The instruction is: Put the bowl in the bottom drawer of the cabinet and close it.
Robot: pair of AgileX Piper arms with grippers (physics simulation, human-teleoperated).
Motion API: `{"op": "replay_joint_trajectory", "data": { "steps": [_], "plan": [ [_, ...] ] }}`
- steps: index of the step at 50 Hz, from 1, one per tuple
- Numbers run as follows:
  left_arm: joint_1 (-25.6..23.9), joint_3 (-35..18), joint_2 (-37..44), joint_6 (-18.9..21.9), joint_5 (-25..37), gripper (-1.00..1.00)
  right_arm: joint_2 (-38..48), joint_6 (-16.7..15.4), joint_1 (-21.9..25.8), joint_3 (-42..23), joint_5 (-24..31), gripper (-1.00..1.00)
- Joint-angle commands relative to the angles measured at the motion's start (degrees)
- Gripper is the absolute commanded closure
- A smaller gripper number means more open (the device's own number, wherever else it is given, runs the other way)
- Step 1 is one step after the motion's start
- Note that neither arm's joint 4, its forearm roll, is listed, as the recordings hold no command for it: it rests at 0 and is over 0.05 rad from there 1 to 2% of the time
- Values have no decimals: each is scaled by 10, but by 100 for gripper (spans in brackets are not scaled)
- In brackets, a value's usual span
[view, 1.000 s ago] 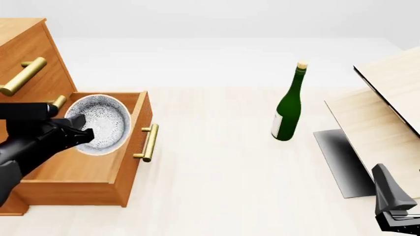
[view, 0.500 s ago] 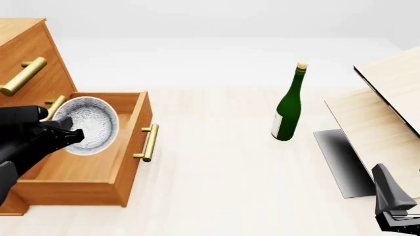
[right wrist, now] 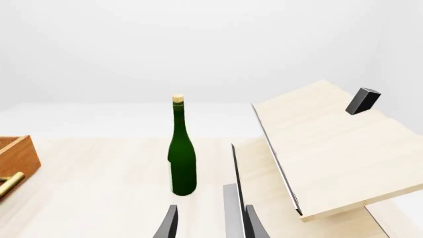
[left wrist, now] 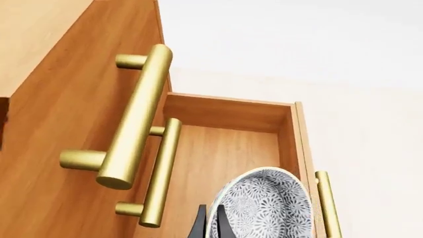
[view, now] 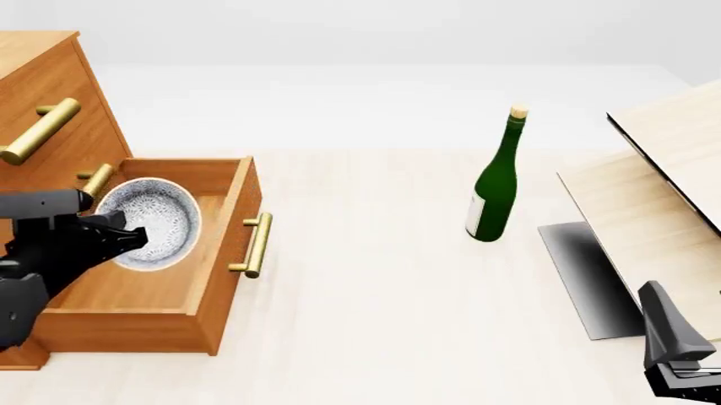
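**— Where's the bowl?**

— Bowl point(view: 152, 224) sits tilted on its edge over the open bottom drawer point(view: 214, 253), its speckled inside facing the front camera. I hold it by the rim with my left gripper point(view: 127, 239), whose fingers point(left wrist: 201, 225) are closed on either side of the rim near the bowl's seven o'clock in the front view. Whether it touches the drawer's wooden floor I cannot tell.

**— And the drawer?**

— Pulled well out of the cabinet point(view: 46, 76), which stands at ten o'clock from the bowl. The short brass handle point(view: 257, 245) on the drawer front is at three o'clock from the bowl, just past the front wall. In my left wrist view the two longer handles of the upper drawers, upper handle point(left wrist: 135, 116) and middle handle point(left wrist: 162, 171), run beside the open box.

**— What about your other arm?**

— My right gripper point(right wrist: 210, 223) is far off at the table's near right corner, at four o'clock from the bowl. Its fingers stand somewhat apart with nothing between them.

**— Anything else on the table?**

— A green bottle point(view: 496, 181) stands upright with a cork, well apart from the drawer at about two o'clock from the bowl. Pale wooden panels point(view: 659, 194) lean at the right, past the bottle at three o'clock, with a dark grey plate point(view: 586, 278) lying at their foot.
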Motion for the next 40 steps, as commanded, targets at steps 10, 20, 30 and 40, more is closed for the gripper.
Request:
{"op": "replay_joint_trajectory", "data": {
  "steps": [10, 20, 30, 40],
  "plan": [
    [21, 3, 72, -6, -52, 100, 0, 0, 0, 0, 0, -100],
    [27, 4, 84, -6, -59, 100, 0, 0, 0, 0, 0, -100],
    [29, 9, 100, -9, -70, 100, 0, 0, 0, 0, 0, -100],
    [34, 11, 109, -7, -77, 100, 0, 0, 0, 0, 0, -100]
  ]
}}
